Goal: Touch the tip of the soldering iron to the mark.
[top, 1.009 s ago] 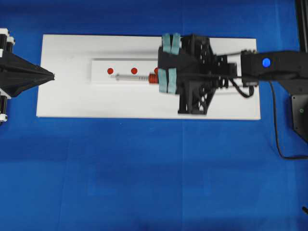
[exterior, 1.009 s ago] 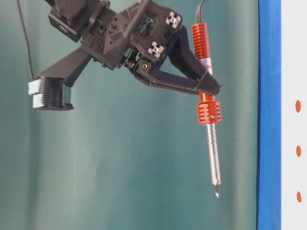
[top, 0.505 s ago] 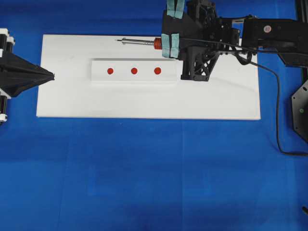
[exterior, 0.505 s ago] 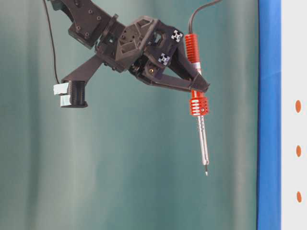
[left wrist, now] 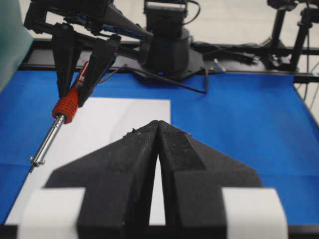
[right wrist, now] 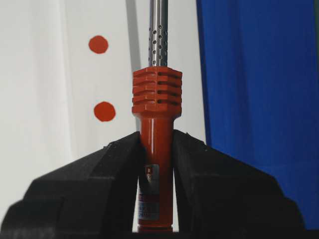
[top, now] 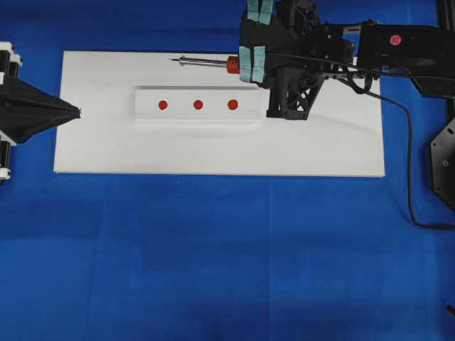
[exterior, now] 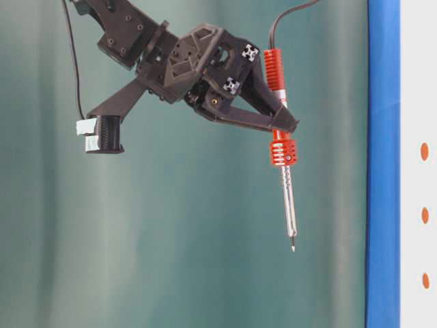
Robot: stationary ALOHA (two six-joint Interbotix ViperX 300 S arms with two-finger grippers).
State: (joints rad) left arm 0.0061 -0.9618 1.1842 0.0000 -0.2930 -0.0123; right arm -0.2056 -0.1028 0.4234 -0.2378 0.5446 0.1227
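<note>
Our right claw point(right wrist: 156, 149) is closed on the handle of the iron point(top: 231, 65), and we carry it in the air. The tip point(top: 174, 60) points ahead of this claw, beyond the far edge of the strip point(top: 146, 96). The mark point(top: 198, 104) lies ahead and to one side, between two outer dots. Next we must bring the tip sideways over the mark and then lower it. The left claw point(left wrist: 158, 149) is closed and empty, well apart; nothing blocks the way.
</note>
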